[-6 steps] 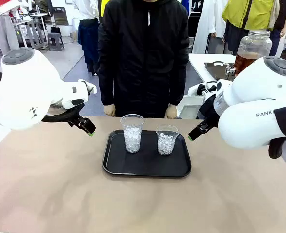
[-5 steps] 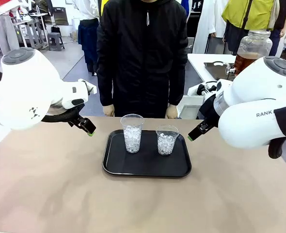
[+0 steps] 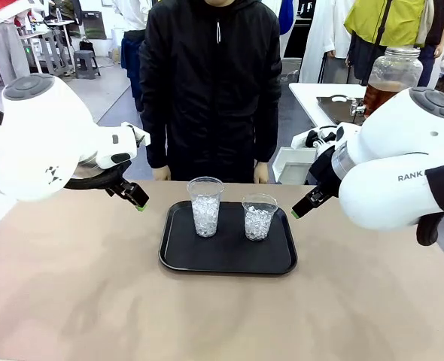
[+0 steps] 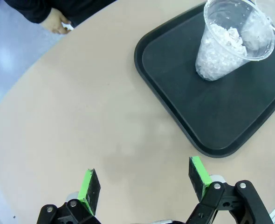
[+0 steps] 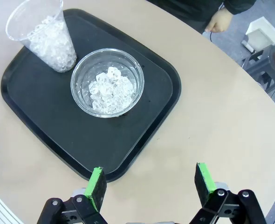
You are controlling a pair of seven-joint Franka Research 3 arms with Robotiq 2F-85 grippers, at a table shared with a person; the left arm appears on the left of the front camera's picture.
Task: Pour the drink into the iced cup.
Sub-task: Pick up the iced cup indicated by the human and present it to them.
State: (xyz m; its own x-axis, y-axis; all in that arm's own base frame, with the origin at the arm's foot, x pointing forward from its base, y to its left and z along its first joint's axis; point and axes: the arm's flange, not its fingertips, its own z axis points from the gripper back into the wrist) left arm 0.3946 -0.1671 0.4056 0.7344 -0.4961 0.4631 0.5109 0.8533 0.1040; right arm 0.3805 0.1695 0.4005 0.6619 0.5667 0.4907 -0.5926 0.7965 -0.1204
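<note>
You had the left gripper (image 4: 144,179) spread wide and empty over the table (image 3: 71,301) beside the black tray (image 3: 229,263), the right gripper (image 5: 149,179) equally wide at the tray's other side, tall iced cup (image 3: 205,207) and short iced cup (image 3: 259,218) stood on the tray, the drink (image 3: 380,96) sat in its glass jar (image 3: 393,64) behind your right arm.

A black tray (image 3: 229,262) lies on the table (image 3: 86,301) toward its far edge; a person (image 3: 211,90) in black stands behind.
</note>
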